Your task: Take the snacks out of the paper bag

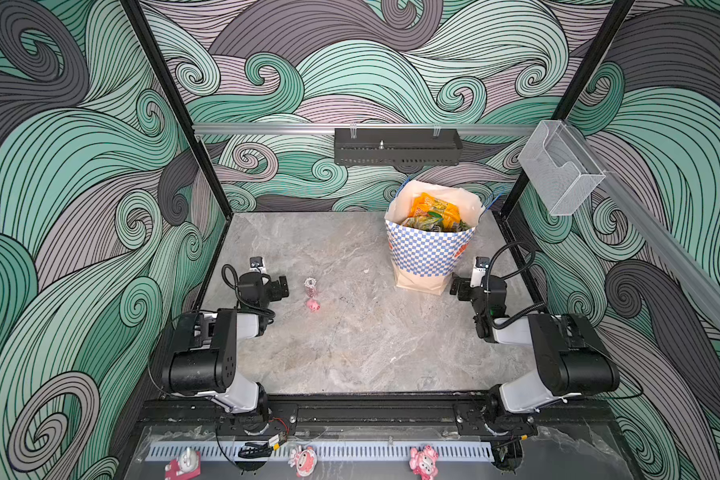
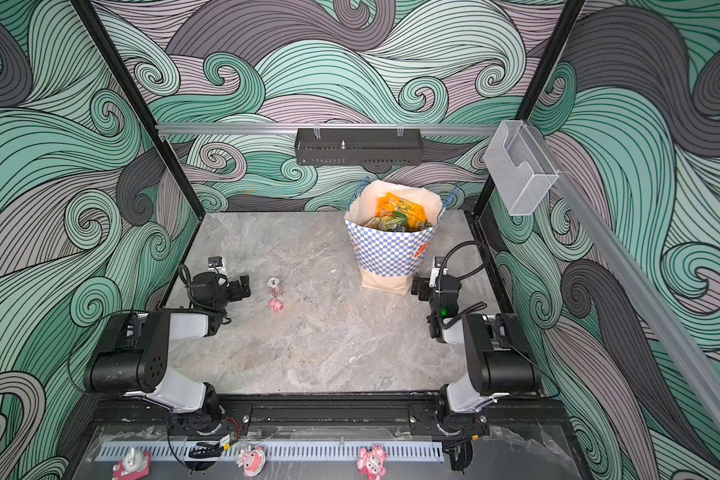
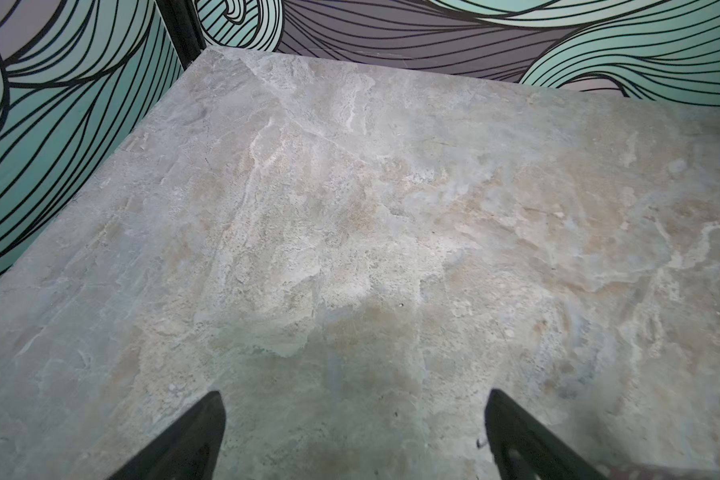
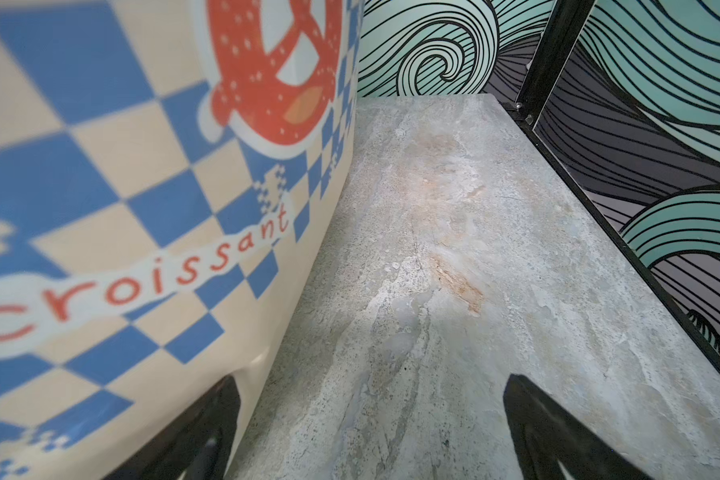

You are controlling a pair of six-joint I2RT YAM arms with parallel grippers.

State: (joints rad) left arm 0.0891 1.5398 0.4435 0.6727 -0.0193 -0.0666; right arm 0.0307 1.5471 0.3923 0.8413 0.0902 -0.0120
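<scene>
Right gripper (image 4: 371, 380), spread wide and empty, sits low just beside the upright paper bag (image 1: 427, 253), snacks (image 1: 435, 214) lying inside it; left gripper (image 3: 354, 395), equally wide and empty, lies well apart

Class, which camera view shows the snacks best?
Both top views look down into the open paper bag at the snacks. The right wrist view shows only the bag's checked side, no snacks; the left wrist view shows none.

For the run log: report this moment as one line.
stage: not started | snacks: inside upright paper bag | left gripper: open, empty | right gripper: open, empty, beside paper bag
</scene>
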